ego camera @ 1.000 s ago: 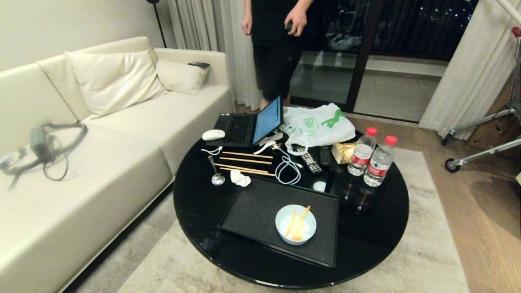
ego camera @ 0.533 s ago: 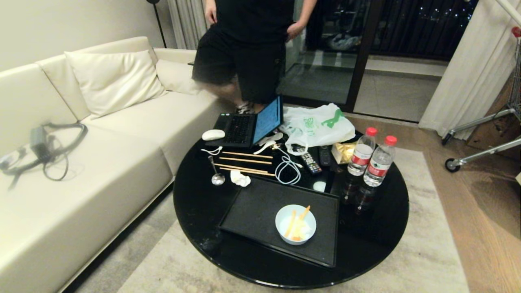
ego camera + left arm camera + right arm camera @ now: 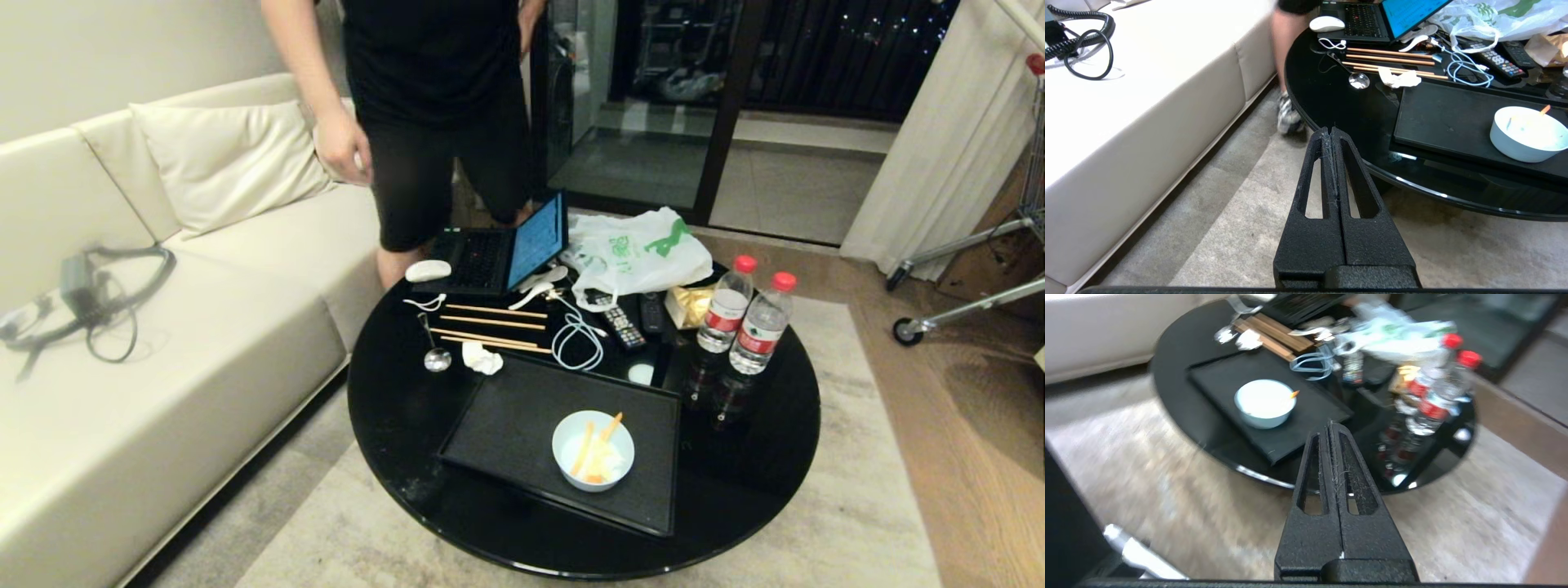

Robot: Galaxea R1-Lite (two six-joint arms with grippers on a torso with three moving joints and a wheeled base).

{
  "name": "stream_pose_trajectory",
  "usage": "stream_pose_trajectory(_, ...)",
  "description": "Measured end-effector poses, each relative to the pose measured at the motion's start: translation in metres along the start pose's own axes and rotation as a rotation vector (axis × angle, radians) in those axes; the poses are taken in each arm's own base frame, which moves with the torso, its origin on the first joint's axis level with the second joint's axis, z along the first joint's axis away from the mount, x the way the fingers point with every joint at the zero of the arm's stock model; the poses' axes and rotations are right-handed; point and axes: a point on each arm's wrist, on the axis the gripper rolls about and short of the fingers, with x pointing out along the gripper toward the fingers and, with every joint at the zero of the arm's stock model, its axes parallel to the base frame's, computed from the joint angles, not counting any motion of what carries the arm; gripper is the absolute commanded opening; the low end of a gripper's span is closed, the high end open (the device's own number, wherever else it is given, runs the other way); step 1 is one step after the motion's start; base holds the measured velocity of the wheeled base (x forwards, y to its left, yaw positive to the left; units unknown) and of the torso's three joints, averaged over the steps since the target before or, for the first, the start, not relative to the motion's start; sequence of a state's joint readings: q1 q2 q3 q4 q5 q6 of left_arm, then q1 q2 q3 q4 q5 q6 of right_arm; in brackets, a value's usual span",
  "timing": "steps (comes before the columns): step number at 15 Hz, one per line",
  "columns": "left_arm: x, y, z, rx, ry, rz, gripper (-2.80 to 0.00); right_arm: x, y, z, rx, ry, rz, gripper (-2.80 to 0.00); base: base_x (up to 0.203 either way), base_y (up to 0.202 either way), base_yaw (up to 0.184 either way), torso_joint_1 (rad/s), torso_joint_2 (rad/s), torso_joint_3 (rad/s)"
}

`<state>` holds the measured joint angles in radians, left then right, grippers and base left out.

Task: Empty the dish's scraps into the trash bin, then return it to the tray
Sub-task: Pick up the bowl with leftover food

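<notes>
- The left gripper (image 3: 1331,131) sits low over the pale rug (image 3: 857,523), short of the table's near edge, with its two black fingers pressed flat together and nothing between them.
- The right gripper (image 3: 1330,425) is likewise closed on nothing, above the rug and pointing toward the table; neither gripper shows in the head view.
- A round glossy black table (image 3: 392,408) fills the lower centre of the head view.
- On its near part lies the tray (image 3: 506,425), and the dish (image 3: 593,450) stands upright in the tray's near right area, holding the scraps (image 3: 598,457): orange sticks leaning on pale bits.
- Beyond the tray, left of centre, lie a spoon (image 3: 433,347), a crumpled tissue (image 3: 482,358), chopsticks (image 3: 494,322) and a coiled white cable (image 3: 578,343).
- Right of centre stand two water bottles (image 3: 743,318) with red caps, close together, with remotes (image 3: 624,325) just to their left.
- At the table's far edge sit an open laptop (image 3: 498,253), a white mouse (image 3: 428,270) and a white plastic bag (image 3: 637,249).
- A cream sofa (image 3: 163,351) fills the left of the frame, with a black coiled cord (image 3: 98,302) on its seat.
- A person (image 3: 424,122) in black stands at upper centre between sofa and table.
- Behind are dark glass doors (image 3: 735,82) and pale curtains (image 3: 947,139) at upper right.
- The trash bin appears in none of the views.
</notes>
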<state>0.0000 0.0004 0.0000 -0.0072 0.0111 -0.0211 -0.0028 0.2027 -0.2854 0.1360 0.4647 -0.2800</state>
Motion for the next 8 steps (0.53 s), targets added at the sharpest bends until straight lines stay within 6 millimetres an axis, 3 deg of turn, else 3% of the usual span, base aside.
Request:
stream_pose_trajectory(4, 0.0, 0.0, 0.0, 0.0, 0.0, -0.001, -2.8, 0.031, -0.022, 0.024, 0.047, 0.13, 0.082, -2.8, 0.0, 0.0, 0.0, 0.0, 0.0, 0.0)
stream_pose_trajectory(8, 0.0, 0.0, 0.0, 0.0, 0.0, -0.001, -2.8, 0.084, -0.05, 0.049, 0.144, 0.205, 0.182, -2.8, 0.0, 0.0, 0.0, 0.0, 0.0, 0.0)
